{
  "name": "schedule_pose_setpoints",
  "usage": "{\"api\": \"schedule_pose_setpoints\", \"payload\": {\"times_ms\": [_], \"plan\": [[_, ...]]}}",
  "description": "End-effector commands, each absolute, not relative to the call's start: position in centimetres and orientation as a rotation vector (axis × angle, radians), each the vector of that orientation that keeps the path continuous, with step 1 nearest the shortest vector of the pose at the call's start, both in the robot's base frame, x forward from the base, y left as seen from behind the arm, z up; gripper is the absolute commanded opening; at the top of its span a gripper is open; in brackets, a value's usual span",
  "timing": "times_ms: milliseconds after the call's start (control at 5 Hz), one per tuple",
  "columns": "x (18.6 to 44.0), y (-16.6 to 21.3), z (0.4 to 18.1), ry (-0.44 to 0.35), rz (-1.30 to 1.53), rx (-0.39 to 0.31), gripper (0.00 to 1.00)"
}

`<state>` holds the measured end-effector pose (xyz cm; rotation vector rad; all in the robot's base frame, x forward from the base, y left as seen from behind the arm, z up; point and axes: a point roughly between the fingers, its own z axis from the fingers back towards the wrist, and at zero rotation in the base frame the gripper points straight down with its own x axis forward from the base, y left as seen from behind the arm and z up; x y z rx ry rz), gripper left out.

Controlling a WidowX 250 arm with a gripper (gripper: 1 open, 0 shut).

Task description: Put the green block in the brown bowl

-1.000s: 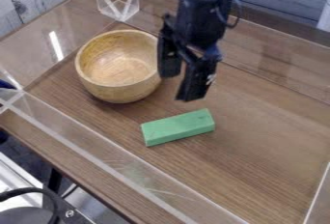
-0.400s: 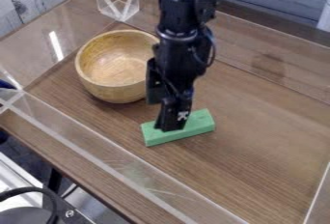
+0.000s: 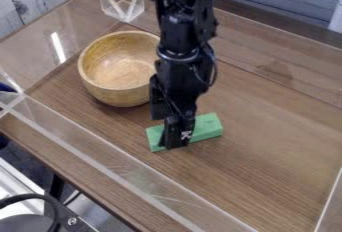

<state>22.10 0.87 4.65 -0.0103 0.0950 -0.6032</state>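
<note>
The green block point(image 3: 203, 130) lies flat on the wooden table, to the right of and nearer than the brown bowl point(image 3: 123, 69). The bowl is round, tan wood, and holds nothing. My black gripper point(image 3: 179, 131) hangs straight down over the block's left half, open, with its fingers point(image 3: 185, 126) lowered around the block. The fingers hide the block's middle, so whether they touch it I cannot tell.
Clear acrylic walls point(image 3: 27, 116) ring the table point(image 3: 274, 96) on the near and left sides. A clear plastic piece point(image 3: 123, 6) stands at the back behind the bowl.
The gripper has come down and toward the front left from beside the bowl, reaching the green block. It has stayed open. Block and bowl have not moved.
</note>
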Motion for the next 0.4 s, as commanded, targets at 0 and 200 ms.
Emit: {"api": "schedule_pose_setpoints", "payload": {"times_ms": [0,200], "plan": [[22.67,1.19,4.63,0.045,-0.579,0.003,1.00],[22.61,1.34,3.97,0.027,-0.565,0.006,1.00]]}}
